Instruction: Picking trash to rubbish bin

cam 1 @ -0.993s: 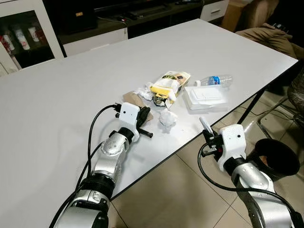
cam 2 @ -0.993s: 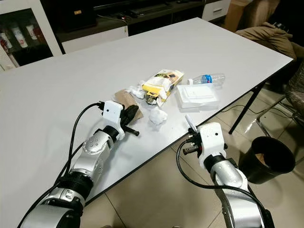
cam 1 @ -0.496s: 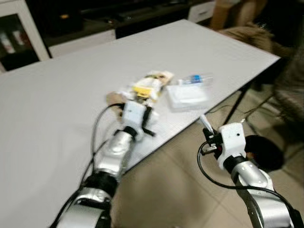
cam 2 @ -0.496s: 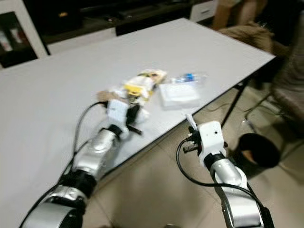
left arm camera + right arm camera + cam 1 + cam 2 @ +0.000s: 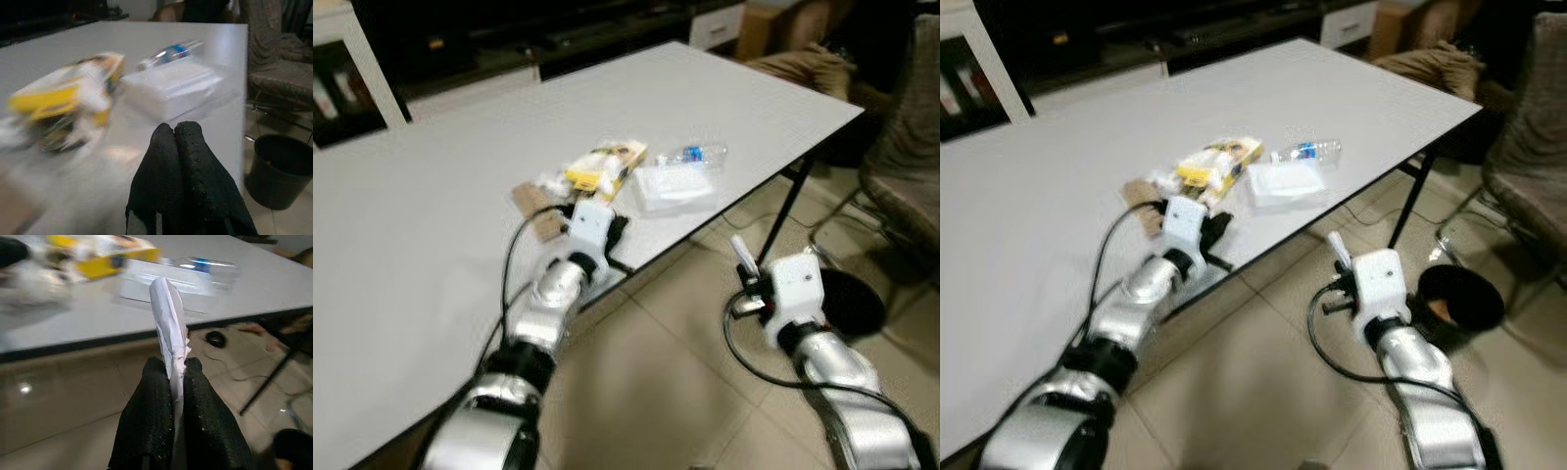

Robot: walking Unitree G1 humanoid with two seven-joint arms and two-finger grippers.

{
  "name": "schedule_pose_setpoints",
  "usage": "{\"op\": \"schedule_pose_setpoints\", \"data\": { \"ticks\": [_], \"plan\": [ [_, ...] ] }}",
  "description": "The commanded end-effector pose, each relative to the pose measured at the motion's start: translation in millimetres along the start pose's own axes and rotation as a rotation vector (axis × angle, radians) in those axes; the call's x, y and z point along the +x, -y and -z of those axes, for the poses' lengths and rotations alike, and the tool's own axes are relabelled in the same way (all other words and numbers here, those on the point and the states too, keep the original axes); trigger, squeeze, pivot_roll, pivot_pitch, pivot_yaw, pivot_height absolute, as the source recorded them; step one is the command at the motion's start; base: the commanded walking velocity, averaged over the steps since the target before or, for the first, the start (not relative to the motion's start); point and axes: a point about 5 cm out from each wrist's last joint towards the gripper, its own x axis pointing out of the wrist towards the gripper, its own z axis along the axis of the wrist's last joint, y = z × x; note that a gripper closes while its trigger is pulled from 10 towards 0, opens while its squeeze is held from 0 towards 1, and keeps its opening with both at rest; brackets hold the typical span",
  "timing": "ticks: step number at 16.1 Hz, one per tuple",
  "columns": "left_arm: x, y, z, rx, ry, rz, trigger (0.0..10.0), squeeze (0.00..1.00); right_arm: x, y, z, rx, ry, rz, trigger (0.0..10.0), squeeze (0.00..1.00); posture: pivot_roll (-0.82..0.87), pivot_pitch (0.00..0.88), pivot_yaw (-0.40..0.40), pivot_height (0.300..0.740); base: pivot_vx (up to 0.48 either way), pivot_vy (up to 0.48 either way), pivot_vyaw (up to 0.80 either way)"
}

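Right claw (image 5: 171, 377) pinches white paper scrap (image 5: 168, 318) near black bin (image 5: 1459, 299).

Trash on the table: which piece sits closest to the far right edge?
The clear plastic bottle with the blue label, lying on its side beyond the white foam box; the yellow packet lies further left.

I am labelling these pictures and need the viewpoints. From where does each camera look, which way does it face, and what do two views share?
Left eye view: on the head, facing forward and down at the white table; both silver arms show.
Right eye view: same head, same scene, shifted slightly.
Left wrist view: on the left wrist, along the left gripper, fingers shut, toward the yellow packet, foam box, and bottle.
Right wrist view: along the right gripper, fingers pinching a white tissue.
Shared: both wrist views show packet, box and bottle; the black bin shows in left wrist and eye views.
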Motion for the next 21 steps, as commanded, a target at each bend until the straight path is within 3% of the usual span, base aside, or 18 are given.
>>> {"op": "schedule_pose_setpoints", "data": {
  "ticks": [1,5,21],
  "plan": [
    [-0.5,-1.5,2,0.002,-0.012,-0.007,10.0,0.00,0.3,2.5,-4,-0.014,0.015,0.004,10.0,0.00,-0.23,0.015,-0.002,0.740,0.000,0.000,0.00],
    [-0.4,-2.4,-1,0.030,0.006,-0.015,10.0,0.00,2.4,0.5,-4,-0.017,0.014,-0.008,10.0,0.00,-0.23,0.005,-0.005,0.740,0.000,0.000,0.00],
    [0.4,-11.4,-5,0.061,0.008,-0.041,10.0,0.00,6.4,-3.8,-2,-0.024,0.009,-0.046,10.0,0.00,-0.22,0.000,-0.009,0.740,0.290,0.000,0.00]
  ]
}}
